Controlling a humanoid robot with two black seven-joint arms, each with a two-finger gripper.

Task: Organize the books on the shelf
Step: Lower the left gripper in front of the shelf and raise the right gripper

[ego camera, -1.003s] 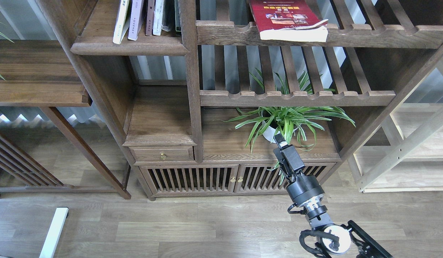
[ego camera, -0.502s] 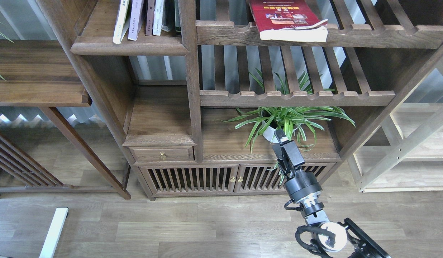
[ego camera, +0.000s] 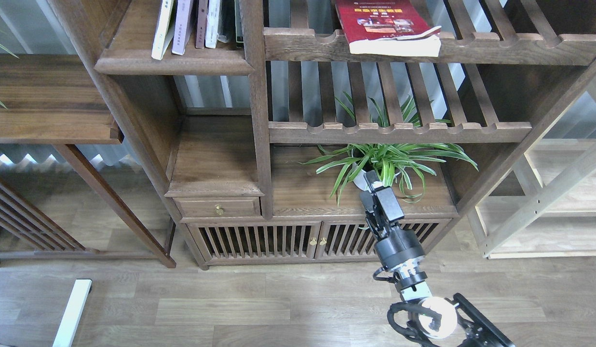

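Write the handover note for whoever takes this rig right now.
Right claw: raised in front of the potted plant, holding nothing; open or shut cannot be told.
Left claw: out of view.
Dark red book: lying flat on the upper slatted rack, overhanging its front rail.
Upright volumes: on the solid shelf, top left.
Done: nothing evident.
Left: probably move the red book to the solid shelf.

Black right arm, silver wrist, looped cables.
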